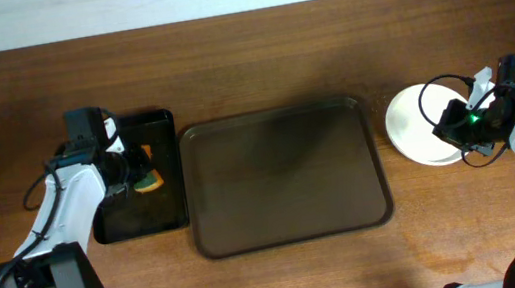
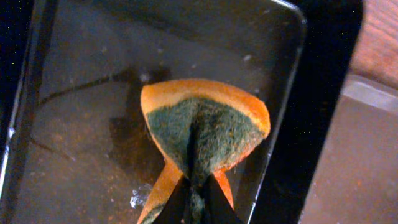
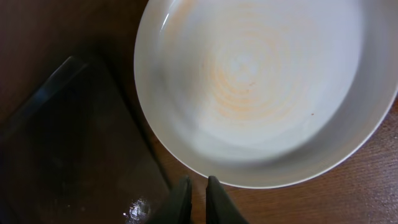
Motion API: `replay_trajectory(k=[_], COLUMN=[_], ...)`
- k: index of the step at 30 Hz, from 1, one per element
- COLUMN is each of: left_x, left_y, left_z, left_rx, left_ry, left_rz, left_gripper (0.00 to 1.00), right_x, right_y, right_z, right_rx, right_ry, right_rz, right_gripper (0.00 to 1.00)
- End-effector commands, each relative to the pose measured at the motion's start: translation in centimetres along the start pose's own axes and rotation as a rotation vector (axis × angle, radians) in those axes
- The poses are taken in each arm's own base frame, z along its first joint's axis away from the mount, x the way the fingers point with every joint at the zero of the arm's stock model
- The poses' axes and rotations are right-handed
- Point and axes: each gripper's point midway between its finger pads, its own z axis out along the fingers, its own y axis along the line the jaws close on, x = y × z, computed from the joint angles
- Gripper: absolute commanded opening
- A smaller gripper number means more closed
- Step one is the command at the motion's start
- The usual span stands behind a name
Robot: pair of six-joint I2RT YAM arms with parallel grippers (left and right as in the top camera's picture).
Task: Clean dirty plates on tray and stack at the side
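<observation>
Landmark: the brown tray (image 1: 287, 175) lies mid-table.
Plate: a white plate (image 1: 415, 127) sits on the wood just right of the tray, with faint orange rings on its face.
Right gripper: the right gripper (image 3: 198, 194) is at the plate's rim, its fingers nearly together; whether they pinch the rim cannot be told.
Sponge: an orange-and-green sponge (image 2: 205, 134) is over the black dish (image 1: 142, 219) just left of the tray.
Left gripper: the left gripper (image 2: 198, 193) is clamped on the sponge, folding it.
</observation>
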Motion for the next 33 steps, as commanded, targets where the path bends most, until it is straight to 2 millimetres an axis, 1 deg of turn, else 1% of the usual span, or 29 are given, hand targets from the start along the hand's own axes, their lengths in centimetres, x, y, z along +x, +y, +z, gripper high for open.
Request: replay_trajectory(k=[1,2,3,4,5,6,7,8,9,10,11,12,13,14,15,16,17,18,19,21,22,24,26,27,29,30,31,33], left_x=[-0.3,-0.5,-0.5,-0.5,-0.9,-1.1,-1.5,-2.0,-2.2,-1.3,-0.2,1.0,2.6,3.5,4.8,6.5,8.2,9.8,10.7,11.0,11.1,10.9,10.6,10.5,10.3,10.4,10.5,10.5], left_y=[1.8,2.0,2.0,2.0,1.3,0.5,0.1,-0.2,-0.9,-2.2,-2.7,-3.1,-3.4,-3.5,-2.9,-1.0,0.1,0.8,1.1,1.1,0.9,0.5,-0.1,-0.3,-0.8,-1.0,-1.0,-0.9], left_z=[0.2,0.2,0.2,0.2,-0.2,-0.9,-2.1,-3.1,-4.0,-4.3,-4.1,-4.0,-3.8,-3.8,-3.8,-4.1,-4.5,-5.1,-5.7,-7.0,-8.1,-10.3,-14.1,-15.3,-19.2,-20.1,-20.1,-20.1], left_rx=[-0.082,-0.093,-0.093,-0.093,-0.069,-0.033,-0.021,-0.016,0.008,0.064,0.069,0.069,0.066,0.062,0.034,-0.052,-0.093,-0.114,-0.124,-0.106,-0.083,-0.036,0.017,0.035,0.075,0.088,0.088,0.087], left_ry=[-0.057,-0.065,-0.066,-0.066,-0.071,-0.078,-0.11,-0.139,-0.161,-0.139,-0.101,-0.057,-0.002,0.035,0.087,0.163,0.239,0.309,0.331,0.252,0.159,-0.015,-0.243,-0.315,-0.507,-0.546,-0.549,-0.545], left_rz=[-0.09,-0.09,-0.086,-0.06,0.07,0.166,0.216,0.234,0.24,0.256,0.269,0.281,0.297,0.303,0.298,0.288,0.28,0.273,0.271,0.281,0.292,0.31,0.339,0.345,0.358,0.362,0.362,0.362], left_gripper=[0.01,0.09,0.38,0.53,0.6,0.61,0.6,0.56,0.29,0.0,0.0,0.04,0.43,0.97,1.0,1.0,1.0,1.0,1.0,1.0,1.0,1.0,1.0,1.0,1.0,1.0,1.0,1.0], right_x=[-0.3,-0.3,-0.3,-0.2,0.0,0.3,0.8,1.1,1.4,1.6,2.2,3.1,4.4,5.8,6.5,6.9,7.1,7.5,7.4,6.7,6.5,6.6,8.0,8.5,10.0,10.6,10.6,10.6], right_y=[0.5,0.5,0.5,0.6,1.1,1.9,3.2,4.3,5.7,7.1,8.4,9.7,10.6,10.9,10.0,8.9,7.9,7.8,8.1,8.6,9.1,9.4,9.1,8.9,8.4,8.3,8.3,8.3], right_z=[-0.2,-0.2,-0.2,-0.2,-0.1,0.1,0.3,0.4,0.3,0.3,0.4,0.4,0.5,0.6,0.6,0.4,-0.2,-1.4,-2.3,-5.0,-6.5,-8.0,-9.8,-10.5,-12.4,-13.2,-13.4,-13.1], right_rx=[-0.025,-0.025,-0.025,-0.029,-0.047,-0.061,-0.071,-0.08,-0.092,-0.105,-0.117,-0.13,-0.136,-0.126,-0.057,0.01,0.068,0.076,0.069,0.072,0.053,0.027,-0.009,-0.022,-0.054,-0.063,-0.065,-0.061], right_ry=[-0.004,-0.003,-0.003,0.0,0.011,0.02,0.032,0.043,0.05,0.054,0.063,0.077,0.108,0.151,0.181,0.2,0.205,0.195,0.165,0.053,-0.017,-0.1,-0.216,-0.259,-0.36,-0.389,-0.396,-0.383], right_rz=[-0.014,-0.014,-0.014,-0.014,-0.043,-0.078,-0.139,-0.188,-0.228,-0.278,-0.331,-0.424,-0.502,-0.545,-0.55,-0.537,-0.5,-0.499,-0.5,-0.51,-0.526,-0.542,-0.565,-0.573,-0.591,-0.594,-0.596,-0.594], right_gripper=[0.11,0.11,0.11,0.12,0.14,0.17,0.2,0.2,0.21,0.2,0.2,0.21,0.28,0.55,0.98,0.98,0.98,0.98,0.99,0.98,0.98,0.98,0.98,0.98,0.98,0.98,0.98,0.98])
